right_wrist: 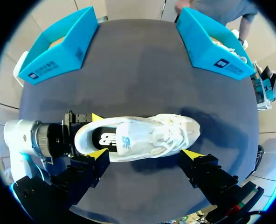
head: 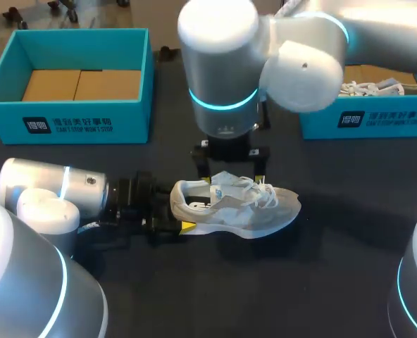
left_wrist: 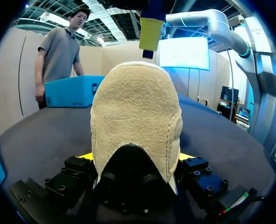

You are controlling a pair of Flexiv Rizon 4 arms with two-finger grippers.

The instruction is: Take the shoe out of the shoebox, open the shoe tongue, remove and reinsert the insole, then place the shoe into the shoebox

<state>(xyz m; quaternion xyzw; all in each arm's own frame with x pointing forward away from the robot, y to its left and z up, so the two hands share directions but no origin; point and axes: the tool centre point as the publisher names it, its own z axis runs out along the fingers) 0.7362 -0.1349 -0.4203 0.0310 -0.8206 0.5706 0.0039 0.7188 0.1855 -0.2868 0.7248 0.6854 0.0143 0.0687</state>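
Observation:
A white and grey shoe [head: 237, 204] stands upright on the dark table, toe toward the right. From the left, my left gripper [head: 178, 210] holds its heel; in the left wrist view the fleecy heel [left_wrist: 135, 126] fills the gap between the yellow fingertips [left_wrist: 86, 156], which press on both sides. My right gripper [right_wrist: 144, 154] hangs open above the shoe [right_wrist: 138, 135], one finger toward its heel and one toward its toe, both clear of it. The tongue and white laces [head: 261, 189] face up. A blue shoebox [head: 67, 120] with a bare cardboard bottom sits at the back left.
A second blue box [head: 367, 120] at the back right holds white shoes. The right arm's big elbow [head: 222, 63] hangs over the table's middle back. Bare dark tabletop [head: 265, 282] lies in front of the shoe.

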